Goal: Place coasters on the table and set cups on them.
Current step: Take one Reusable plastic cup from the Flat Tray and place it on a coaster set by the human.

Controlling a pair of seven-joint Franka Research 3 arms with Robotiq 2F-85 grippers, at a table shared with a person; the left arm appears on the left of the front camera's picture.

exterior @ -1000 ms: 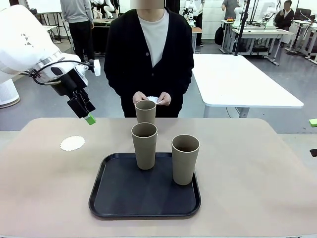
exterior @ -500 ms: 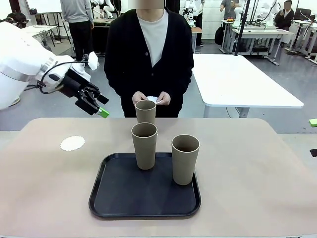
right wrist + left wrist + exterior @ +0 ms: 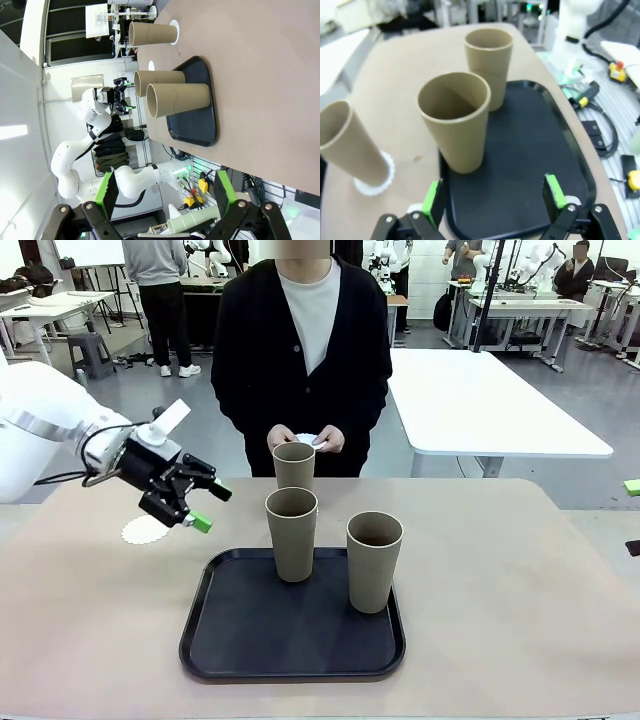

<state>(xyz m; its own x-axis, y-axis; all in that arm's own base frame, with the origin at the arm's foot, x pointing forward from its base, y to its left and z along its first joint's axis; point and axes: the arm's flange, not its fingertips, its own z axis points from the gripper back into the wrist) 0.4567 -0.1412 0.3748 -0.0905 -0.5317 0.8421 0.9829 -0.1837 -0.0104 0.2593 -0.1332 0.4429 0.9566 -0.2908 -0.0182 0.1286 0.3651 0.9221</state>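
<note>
Lowered since the earlier frames, the left arm [image 3: 60,430] is now held low over the left part of the desk [image 3: 500,570]. The left jaws are turned toward the black tray [image 3: 230,640] and are spread wide, with nothing between them. A first coaster [image 3: 138,533] is laid flat on the desk at the left and is partly hidden by the left jaws. Two cups are stood upright on the tray: a left cup [image 3: 291,535] at its far edge and a right cup [image 3: 374,562] nearer its right side. A third cup [image 3: 294,466] is stood beyond the tray; in the left wrist view it is seen resting on a second coaster [image 3: 376,181], on the desk just beside the tray. A third coaster [image 3: 308,439] is held in the person's hands [image 3: 335,441] at the far edge. The right jaws are seen spread apart and empty, well apart from the cups.
</note>
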